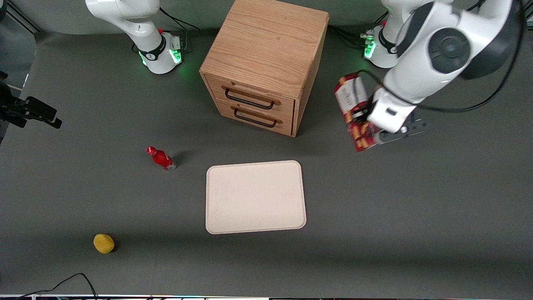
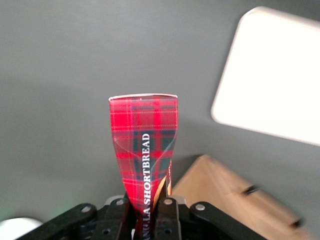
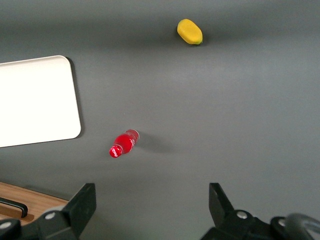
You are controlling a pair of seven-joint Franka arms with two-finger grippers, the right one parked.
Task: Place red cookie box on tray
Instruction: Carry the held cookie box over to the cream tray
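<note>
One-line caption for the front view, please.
Pincer holds the cookie box aloft beside the drawer cabinet, tray empty.

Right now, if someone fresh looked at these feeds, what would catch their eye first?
Most striking is the red cookie box held off the table in the left gripper, whose fingers are shut on its pinched lower end, toward the working arm's end of the table. Next is the bare cream tray, nearer the front camera than the wooden drawer cabinet. A small red bottle and a yellow lemon-like object lie toward the parked arm's end.
</note>
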